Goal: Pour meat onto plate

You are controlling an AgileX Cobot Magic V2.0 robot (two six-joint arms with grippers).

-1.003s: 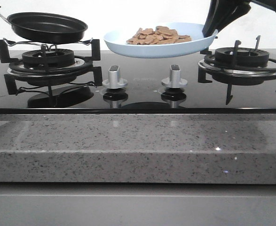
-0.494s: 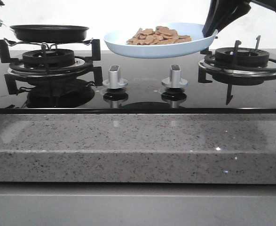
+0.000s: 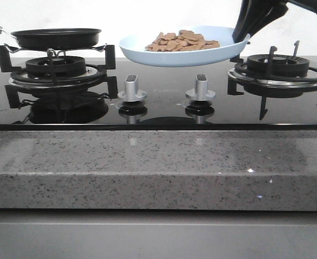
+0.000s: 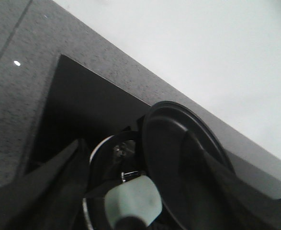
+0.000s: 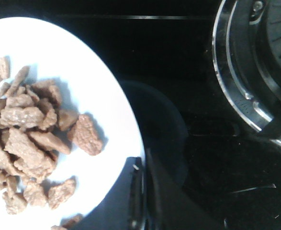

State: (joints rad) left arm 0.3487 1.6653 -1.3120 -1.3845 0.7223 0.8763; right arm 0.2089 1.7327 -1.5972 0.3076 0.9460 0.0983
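The pale-blue plate (image 3: 180,55) hangs in the air over the middle of the stove, level, with the pile of small reddish-brown meat (image 3: 182,40) on it. My right gripper (image 3: 243,32) is shut on the plate's right rim. In the right wrist view the fingers (image 5: 152,191) pinch the rim of the plate (image 5: 83,86), and the meat (image 5: 30,139) lies toward the far side. The black frying pan (image 3: 55,38) sits on the left burner grate and looks empty. My left gripper (image 4: 133,158) is open, its fingers spread either side of the pan's pale-green handle (image 4: 133,201).
The left burner grate (image 3: 55,67) carries the pan. The right burner grate (image 3: 277,67) stands below and beside the plate's right edge. Two silver knobs (image 3: 132,89) (image 3: 200,88) stand on the black glass top. A grey speckled counter edge (image 3: 158,167) runs along the front.
The pan was lifted and tilted a second ago. It has come down level onto the left grate. The plate with the meat and the right gripper have stayed still.
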